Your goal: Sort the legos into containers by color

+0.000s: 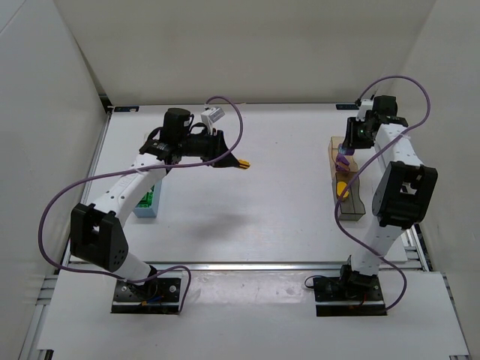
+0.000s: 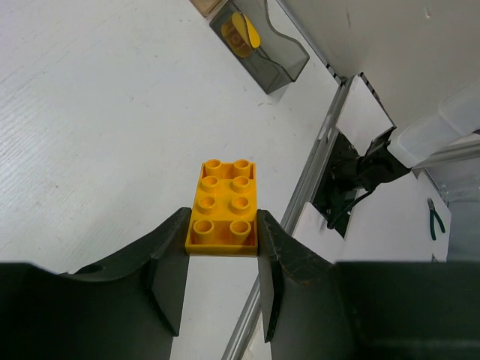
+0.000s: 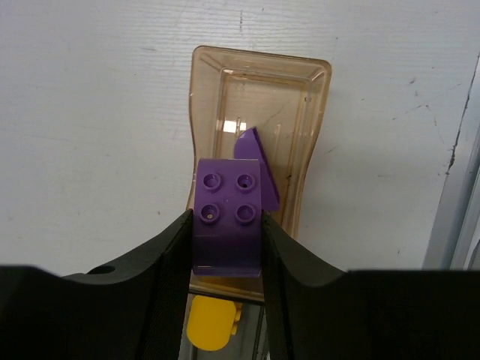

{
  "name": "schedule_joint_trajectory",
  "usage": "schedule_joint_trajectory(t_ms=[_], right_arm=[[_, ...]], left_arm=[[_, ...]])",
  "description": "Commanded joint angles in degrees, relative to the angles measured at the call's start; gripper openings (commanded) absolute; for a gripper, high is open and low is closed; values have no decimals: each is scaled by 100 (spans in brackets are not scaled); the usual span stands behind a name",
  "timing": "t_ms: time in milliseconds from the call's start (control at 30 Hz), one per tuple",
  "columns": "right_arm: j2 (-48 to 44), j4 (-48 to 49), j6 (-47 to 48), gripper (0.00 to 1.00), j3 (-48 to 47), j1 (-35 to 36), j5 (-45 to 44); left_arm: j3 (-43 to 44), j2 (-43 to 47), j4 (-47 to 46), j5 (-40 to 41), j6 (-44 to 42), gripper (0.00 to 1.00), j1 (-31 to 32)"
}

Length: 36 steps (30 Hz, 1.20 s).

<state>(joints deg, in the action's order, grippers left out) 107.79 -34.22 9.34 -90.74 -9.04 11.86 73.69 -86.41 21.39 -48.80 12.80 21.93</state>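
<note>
- Holding one brick each: the left gripper (image 2: 223,225) is clamped on a yellow two-by-four brick (image 2: 225,191), gripped by its long sides near one end, above the bare table (image 2: 90,112).
- The right gripper (image 3: 226,225) is clamped on a purple two-by-two brick (image 3: 227,196) over the far end of the tan container (image 3: 315,112), where a purple sloped piece (image 3: 251,150) lies.
- Advised: centre the purple brick between the walls, lower it, then part the fingers.
- The yellow brick's likely target, the dark smoky container (image 2: 289,64) holding a yellow rounded piece (image 2: 244,34), stands right against the tan one; approach once the right arm clears.
</note>
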Motion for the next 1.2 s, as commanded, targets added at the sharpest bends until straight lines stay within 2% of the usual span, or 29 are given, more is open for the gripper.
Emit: schedule_joint_trajectory(t_ms=[0, 67, 133, 167, 233, 267, 300, 367, 433, 467, 600, 700, 833, 967, 1167], right_arm=[[154, 301, 50, 0, -365, -54, -219], [268, 328, 41, 0, -453, -54, -306], [365, 354, 15, 5, -532, -54, -368], [444, 372, -20, 18, -593, -54, -412], [550, 407, -12, 29, -638, -54, -377], [568, 407, -46, 45, -690, -63, -308], [585, 416, -73, 53, -726, -54, -263], [603, 407, -126, 62, -805, -54, -167], [568, 390, -187, 66, -840, -54, -88], [542, 389, -196, 70, -831, -46, 17], [138, 249, -319, 74, -674, -80, 464], [-511, 196, -608, 76, -481, -177, 712], [-1652, 3, -802, 79, -59, -423, 923], [-2559, -313, -636, 81, 293, -774, 994], [-3641, -990, -381, 82, 540, -1775, 1222]], left_arm=[[260, 213, 85, 63, -146, 18, 22], [277, 186, 120, 72, -172, 18, 22], [295, 160, 111, 54, -181, 18, 22], [321, 90, 120, 54, -181, 19, 22], [374, 46, 120, 54, -190, 19, 22], [391, 11, 120, 54, -207, 19, 22], [444, -16, 137, 63, -234, 19, 22], [488, -95, 164, 54, -243, 19, 22], [550, -165, 120, 19, -234, 19, 22], [567, -253, 85, -7, -190, 19, 30], [778, -551, -20, -69, -243, 19, 223], [1129, -885, -161, -130, -208, 19, 565], [1709, -1849, -599, -279, 47, 19, 1092], [2892, -2871, -741, -368, 144, 18, 1550], [4521, -4558, -898, -630, 539, 18, 2095]])
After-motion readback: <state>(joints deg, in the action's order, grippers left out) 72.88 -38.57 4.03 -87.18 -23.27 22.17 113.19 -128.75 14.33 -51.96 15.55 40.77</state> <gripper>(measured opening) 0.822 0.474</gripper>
